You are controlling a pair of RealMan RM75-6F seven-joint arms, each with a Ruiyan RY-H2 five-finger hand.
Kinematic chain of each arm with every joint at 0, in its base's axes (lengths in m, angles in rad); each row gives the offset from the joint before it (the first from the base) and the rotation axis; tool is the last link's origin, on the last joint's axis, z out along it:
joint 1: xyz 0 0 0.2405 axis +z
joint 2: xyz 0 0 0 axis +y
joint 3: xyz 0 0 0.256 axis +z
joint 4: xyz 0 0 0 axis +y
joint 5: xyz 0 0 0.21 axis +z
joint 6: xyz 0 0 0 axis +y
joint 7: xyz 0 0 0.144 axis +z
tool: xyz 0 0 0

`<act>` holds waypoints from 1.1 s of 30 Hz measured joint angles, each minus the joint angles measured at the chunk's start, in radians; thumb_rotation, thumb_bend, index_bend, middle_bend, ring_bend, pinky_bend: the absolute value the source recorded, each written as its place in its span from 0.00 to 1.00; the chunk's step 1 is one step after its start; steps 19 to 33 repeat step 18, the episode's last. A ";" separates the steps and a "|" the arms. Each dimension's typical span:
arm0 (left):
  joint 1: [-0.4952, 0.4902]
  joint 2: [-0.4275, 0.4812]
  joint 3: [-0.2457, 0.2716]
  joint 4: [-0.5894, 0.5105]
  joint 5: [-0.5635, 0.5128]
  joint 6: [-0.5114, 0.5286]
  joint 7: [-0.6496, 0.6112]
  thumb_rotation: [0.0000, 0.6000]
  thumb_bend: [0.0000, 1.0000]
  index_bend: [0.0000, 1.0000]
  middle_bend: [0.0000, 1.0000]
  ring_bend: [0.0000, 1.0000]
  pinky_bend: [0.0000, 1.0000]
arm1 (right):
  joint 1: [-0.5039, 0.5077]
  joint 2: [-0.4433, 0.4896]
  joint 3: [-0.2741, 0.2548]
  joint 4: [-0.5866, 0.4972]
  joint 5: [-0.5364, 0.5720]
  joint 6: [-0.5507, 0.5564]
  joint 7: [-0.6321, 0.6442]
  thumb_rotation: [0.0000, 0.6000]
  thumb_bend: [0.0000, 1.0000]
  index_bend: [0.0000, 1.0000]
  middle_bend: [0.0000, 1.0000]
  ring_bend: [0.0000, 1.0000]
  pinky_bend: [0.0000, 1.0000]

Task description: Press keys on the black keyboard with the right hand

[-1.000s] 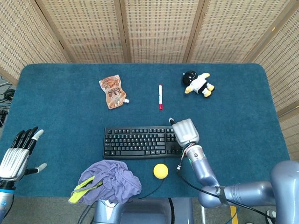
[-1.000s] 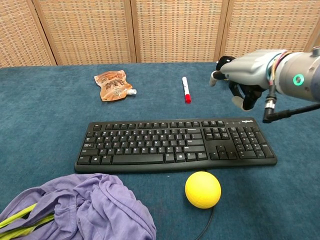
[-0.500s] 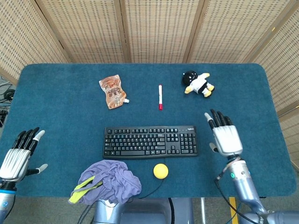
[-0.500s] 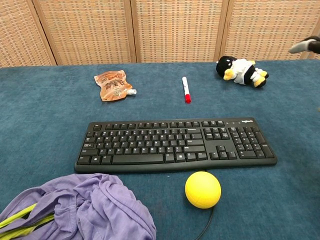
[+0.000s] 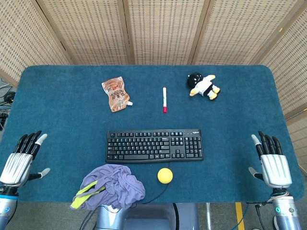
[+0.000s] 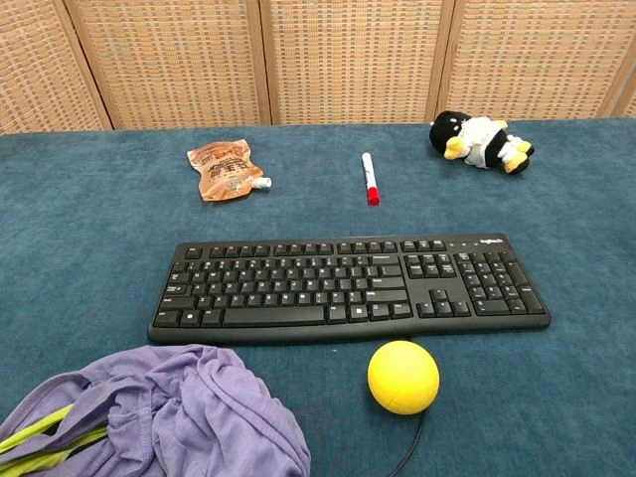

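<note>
Black keyboard [image 5: 154, 145] sits mid-tabletop toward the near edge, untouched now: my right hand [image 5: 275, 166] has pulled back to the near right corner, fingers spread, empty, so pressing looks finished.

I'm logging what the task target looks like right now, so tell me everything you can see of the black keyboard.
The black keyboard is a full-size, plastic-looking board with dark keys bearing small white legends, a main key block, a middle cluster and a number pad at its right end. It lies flat on the blue cloth-covered table, long side toward the robot, near the table's middle. Nothing touches it: the yellow ball and the crumpled purple cloth lie just in front of it, apart, and the right hand hovers open at the table's right edge.
</note>
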 measured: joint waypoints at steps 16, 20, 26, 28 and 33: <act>0.005 -0.006 0.004 0.010 0.003 0.009 -0.002 1.00 0.04 0.00 0.00 0.00 0.00 | -0.085 0.014 0.086 0.052 -0.060 -0.039 0.076 1.00 0.15 0.00 0.00 0.00 0.00; 0.010 -0.006 0.006 0.019 -0.004 0.009 0.000 1.00 0.04 0.00 0.00 0.00 0.00 | -0.084 0.013 0.098 0.054 -0.059 -0.056 0.074 1.00 0.15 0.00 0.00 0.00 0.00; 0.010 -0.006 0.006 0.019 -0.004 0.009 0.000 1.00 0.04 0.00 0.00 0.00 0.00 | -0.084 0.013 0.098 0.054 -0.059 -0.056 0.074 1.00 0.15 0.00 0.00 0.00 0.00; 0.010 -0.006 0.006 0.019 -0.004 0.009 0.000 1.00 0.04 0.00 0.00 0.00 0.00 | -0.084 0.013 0.098 0.054 -0.059 -0.056 0.074 1.00 0.15 0.00 0.00 0.00 0.00; 0.010 -0.006 0.006 0.019 -0.004 0.009 0.000 1.00 0.04 0.00 0.00 0.00 0.00 | -0.084 0.013 0.098 0.054 -0.059 -0.056 0.074 1.00 0.15 0.00 0.00 0.00 0.00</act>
